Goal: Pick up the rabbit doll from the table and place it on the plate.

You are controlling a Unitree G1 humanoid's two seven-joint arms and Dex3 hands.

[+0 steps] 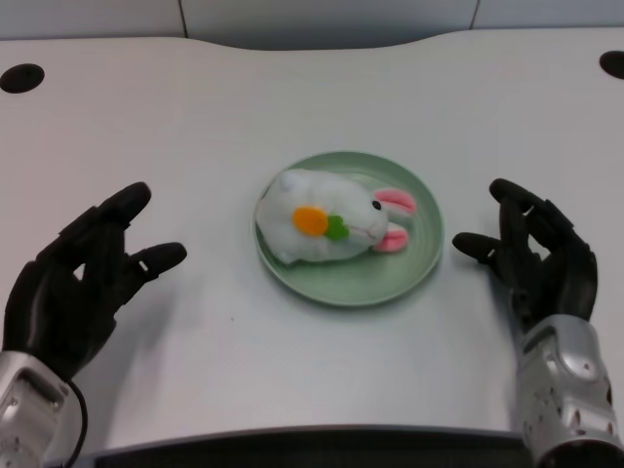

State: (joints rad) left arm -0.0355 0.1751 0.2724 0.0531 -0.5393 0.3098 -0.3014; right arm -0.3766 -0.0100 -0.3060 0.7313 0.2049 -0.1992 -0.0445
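Left hand [83, 278] hovers above the table [214, 107] well apart from the plate, fingers spread and holding nothing.

The rabbit doll [327, 216] lies on its side on the green plate [390, 278], its white body filling the left and middle of the dish, pink ears pointing right and an orange carrot with a green top stitched on its front. Its left edge seems to overhang the rim slightly, though the white plush against the pale table makes that hard to judge. By how things lie, the placing looks done.

The doll appears soft and light, plush that would squash under the fingers rather than slip; it is not fragile. The plump middle of the body offers the surest hold, the ears being thin and floppy.

The right hand [536, 258] waits just beside the plate's right rim, fingers loosely curled.
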